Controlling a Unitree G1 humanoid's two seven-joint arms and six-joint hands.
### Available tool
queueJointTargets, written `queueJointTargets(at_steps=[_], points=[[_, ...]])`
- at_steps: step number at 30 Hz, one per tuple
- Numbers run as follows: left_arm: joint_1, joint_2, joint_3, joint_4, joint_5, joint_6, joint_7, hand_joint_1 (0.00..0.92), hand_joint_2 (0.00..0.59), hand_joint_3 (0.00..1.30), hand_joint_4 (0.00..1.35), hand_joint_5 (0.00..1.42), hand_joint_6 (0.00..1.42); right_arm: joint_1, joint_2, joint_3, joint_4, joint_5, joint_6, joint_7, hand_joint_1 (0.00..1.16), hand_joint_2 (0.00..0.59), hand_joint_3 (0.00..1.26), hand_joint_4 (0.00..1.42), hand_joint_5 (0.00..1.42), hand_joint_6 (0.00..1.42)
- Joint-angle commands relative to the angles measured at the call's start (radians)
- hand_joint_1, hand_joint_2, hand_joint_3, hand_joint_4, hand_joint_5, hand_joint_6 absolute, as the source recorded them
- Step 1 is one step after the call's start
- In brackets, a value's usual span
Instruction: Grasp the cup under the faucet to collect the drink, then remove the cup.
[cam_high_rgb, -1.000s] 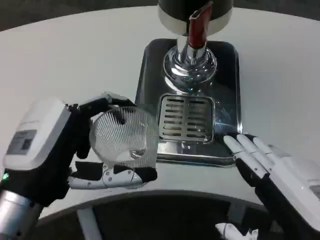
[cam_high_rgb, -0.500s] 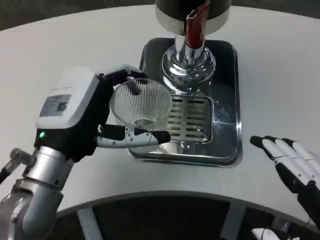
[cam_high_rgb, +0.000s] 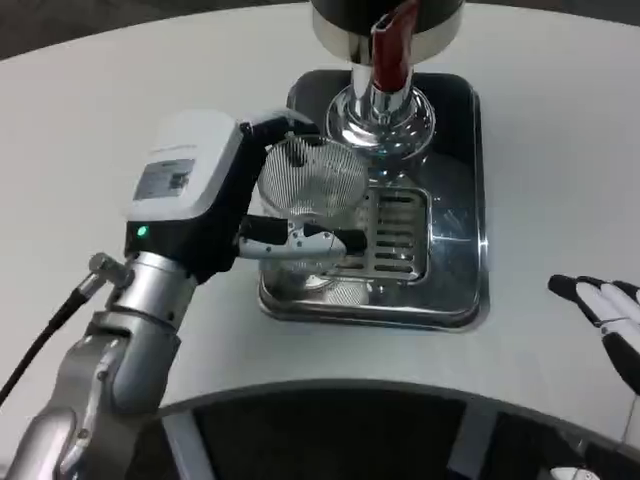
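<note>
A clear ribbed plastic cup is gripped by my left hand, its open mouth facing up toward the camera. The cup hangs over the left part of the steel drip tray, just left of and below the chrome faucet with its red lever. The slotted grate lies right of the cup. My right hand sits at the right edge of the table, away from the tray, fingers spread and holding nothing.
The dispenser's dark round body stands at the top over the tray. A black cable runs along my left forearm. The white table has a curved front edge near the bottom.
My left hand carried the cup up and to the right, from the table's front left onto the tray beside the faucet. The right hand drew back to the right edge.
</note>
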Motion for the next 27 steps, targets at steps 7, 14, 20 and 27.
queueJointTargets(at_steps=[7, 14, 20, 27], points=[[-0.082, -0.040, -0.068, 0.094, -0.003, 0.004, 0.094, 0.593, 0.000, 0.98, 1.10, 1.27, 1.42, 0.065, -0.014, -0.059, -0.015, 0.069, -0.048, -0.019, 0.48, 0.395, 0.06, 0.03, 0.00, 0.05], [-0.105, -0.042, -0.080, 0.126, -0.003, 0.012, 0.131, 0.593, 0.000, 0.98, 1.09, 1.27, 1.42, 0.024, 0.034, 0.041, -0.015, 0.004, -0.125, 0.000, 0.48, 0.403, 0.06, 0.03, 0.00, 0.05], [-0.123, -0.045, -0.082, 0.149, -0.006, 0.013, 0.155, 0.593, 0.000, 0.98, 1.09, 1.27, 1.42, -0.032, 0.098, 0.131, -0.015, -0.062, -0.163, 0.048, 0.49, 0.407, 0.06, 0.02, 0.00, 0.05], [-0.138, -0.052, -0.091, 0.196, -0.012, 0.003, 0.178, 0.593, 0.000, 0.97, 1.07, 1.26, 1.42, -0.061, 0.202, 0.210, -0.015, -0.107, -0.227, 0.118, 0.49, 0.409, 0.05, 0.01, 0.00, 0.05]])
